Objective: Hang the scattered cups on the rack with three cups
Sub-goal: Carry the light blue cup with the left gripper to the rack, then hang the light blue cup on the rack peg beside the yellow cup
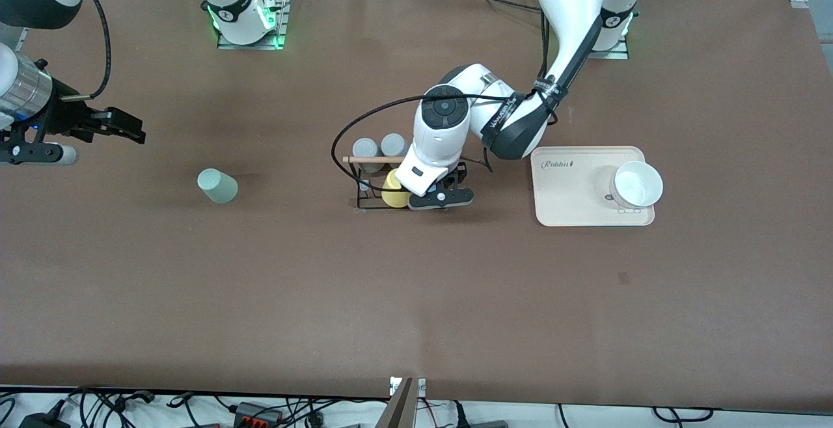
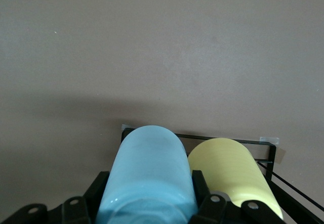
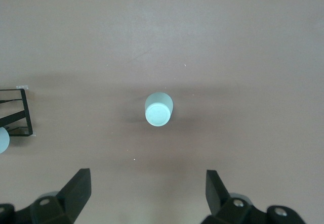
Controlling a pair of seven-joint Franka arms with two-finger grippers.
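- The front view looks down from high across the bench (image 1: 416, 298), facing the arm bases; it takes in the whole bench.
- The left wrist view sits close, looking past its fingers (image 2: 81, 209) at the blue cup (image 2: 147, 178) between them and the rack (image 2: 266, 155).
- The right wrist view hangs higher, looking down between its fingers (image 3: 76, 191) at the mint cup (image 3: 159, 109), which the front view shares (image 1: 217, 186).

Glossy blue cup (image 2: 147, 176), matt table (image 1: 416, 298)
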